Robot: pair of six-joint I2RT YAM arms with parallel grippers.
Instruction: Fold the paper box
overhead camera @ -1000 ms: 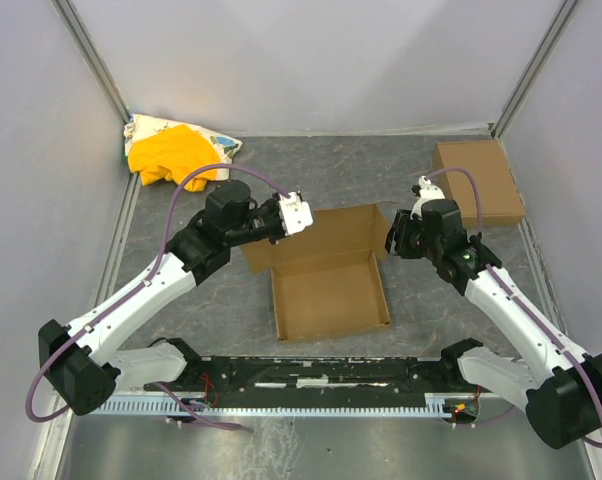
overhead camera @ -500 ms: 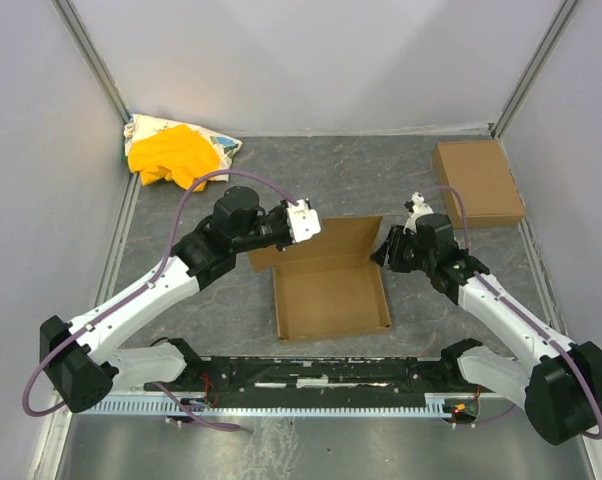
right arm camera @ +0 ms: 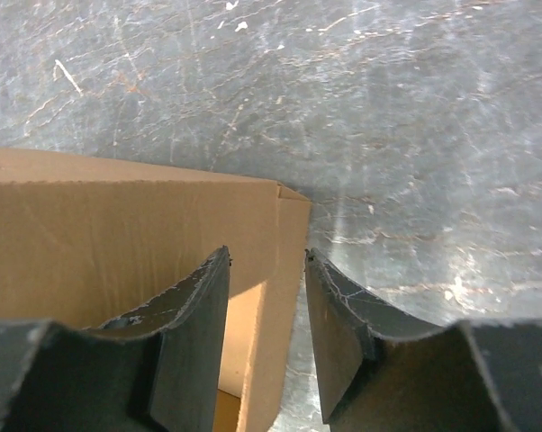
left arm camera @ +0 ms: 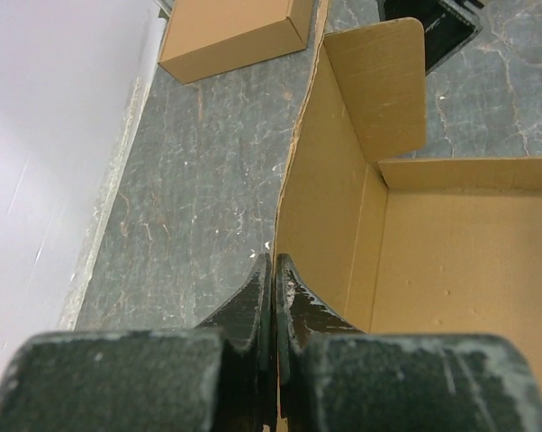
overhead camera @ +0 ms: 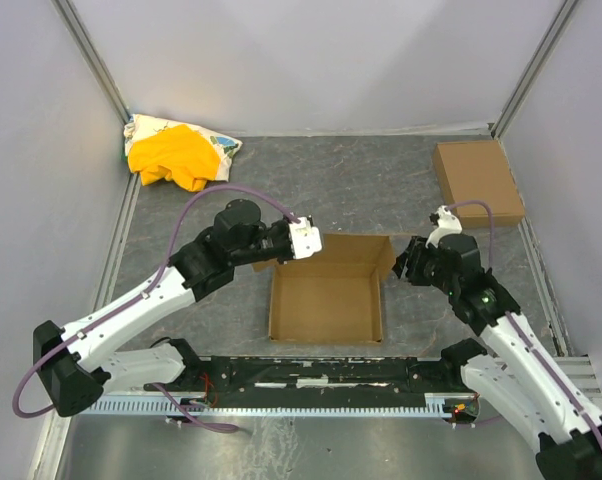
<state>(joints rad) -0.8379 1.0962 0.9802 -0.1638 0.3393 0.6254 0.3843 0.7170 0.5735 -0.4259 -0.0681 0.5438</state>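
Observation:
The paper box (overhead camera: 326,300) lies open in the middle of the table as a shallow brown tray with its walls raised. My left gripper (overhead camera: 306,240) is at the far left corner, shut on the top edge of the far wall (left arm camera: 320,207); in the left wrist view that gripper (left arm camera: 273,263) pinches the cardboard edge-on. A rounded flap (left arm camera: 383,85) stands at the wall's far end. My right gripper (overhead camera: 406,262) is at the far right corner. In the right wrist view it (right arm camera: 266,256) is open and straddles the box's right wall (right arm camera: 284,270), with gaps on both sides.
A smaller folded brown box (overhead camera: 478,182) sits at the back right, also in the left wrist view (left arm camera: 230,36). A yellow cloth (overhead camera: 176,152) lies on a printed bag in the back left corner. Grey side walls enclose the table, and a black rail (overhead camera: 311,372) runs along the near edge.
The box has swung square to the table and its far flap has come up from slanting to upright. Both grippers moved toward the near side with it, the right one also rightward.

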